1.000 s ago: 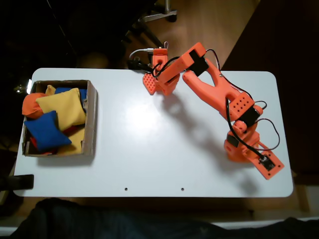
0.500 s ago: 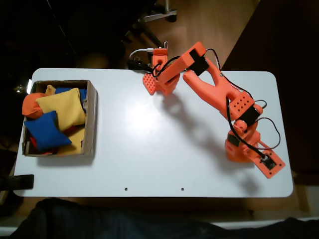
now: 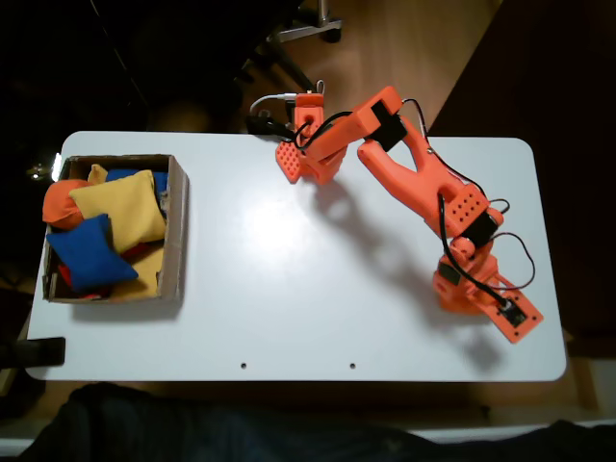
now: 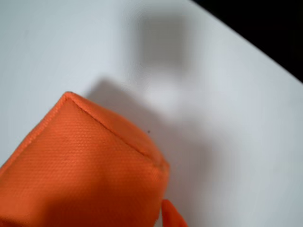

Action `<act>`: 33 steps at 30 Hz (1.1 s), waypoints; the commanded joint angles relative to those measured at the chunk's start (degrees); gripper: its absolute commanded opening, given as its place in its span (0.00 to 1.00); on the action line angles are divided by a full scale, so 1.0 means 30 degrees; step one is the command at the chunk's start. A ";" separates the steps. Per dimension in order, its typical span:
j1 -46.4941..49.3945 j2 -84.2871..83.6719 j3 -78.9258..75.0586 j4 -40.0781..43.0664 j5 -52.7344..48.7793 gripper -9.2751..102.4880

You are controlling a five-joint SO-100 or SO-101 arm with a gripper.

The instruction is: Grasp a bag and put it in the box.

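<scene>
**Bag at right end of table, under the gripper**

The bag (image 3: 288,160) sits at the right end of the white table (image 3: 289,279) in the fixed view, with the gripper (image 3: 300,144) directly over it. In the wrist view the bag (image 4: 80,170) fills the lower left; one stitched corner points up and casts a shadow on the table (image 4: 227,94). A small orange tip of a finger (image 4: 171,216) shows just right of the bag at the bottom edge. Whether the jaws are clamped on the bag, or merely alongside it, cannot be told from either view.

The arm (image 3: 423,183) reaches from its base (image 3: 476,289) at the far edge of the table toward the right end.

The box (image 3: 175,231) stands at the left end of the table, well apart from the bag. It holds a yellow bag (image 3: 120,204) on top, a blue bag (image 3: 89,252) nearer, and a rounder orange bag (image 3: 60,204) against its left wall. More bags lie beneath these, partly hidden.
</scene>
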 commanded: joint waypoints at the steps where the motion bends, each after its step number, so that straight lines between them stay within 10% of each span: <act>1: -0.0176 0.0029 -0.0117 -0.0381 -0.0234 0.71; 33: -0.0352 -0.2344 -0.2080 -0.0879 -0.0029 0.68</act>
